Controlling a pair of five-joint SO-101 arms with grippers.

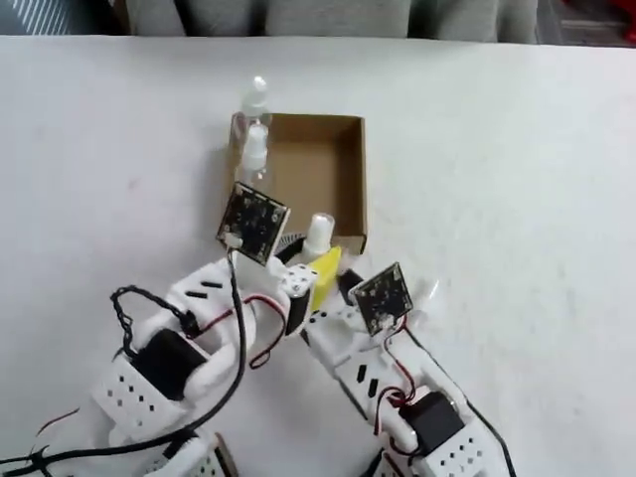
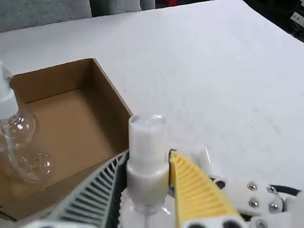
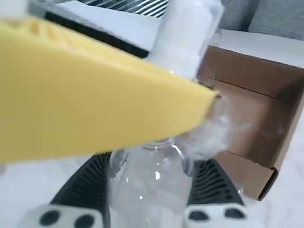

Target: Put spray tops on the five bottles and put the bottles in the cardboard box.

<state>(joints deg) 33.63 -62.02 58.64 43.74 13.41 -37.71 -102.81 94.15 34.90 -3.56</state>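
A clear bottle (image 3: 147, 185) stands just in front of the cardboard box (image 1: 338, 159), and my right gripper (image 3: 148, 192) is shut on its body with dark fingers on both sides. My left gripper (image 2: 148, 183) is shut on the white spray top (image 2: 147, 152) at this bottle's neck, one grey finger and one yellow finger (image 3: 95, 95) pressing it. In the high view the spray top (image 1: 318, 234) shows at the box's front wall, between both arms. Two more capped bottles stand by the box's left wall: one (image 1: 256, 149) against it, one (image 1: 256, 96) at the far left corner.
The box (image 2: 71, 99) is open at the top with a brown floor, bare but for the two capped bottles on its left side. White table (image 1: 497, 149) stretches free to the right and left of the box. Both arms crowd the table's near edge, and cables (image 1: 129, 308) hang off the left arm.
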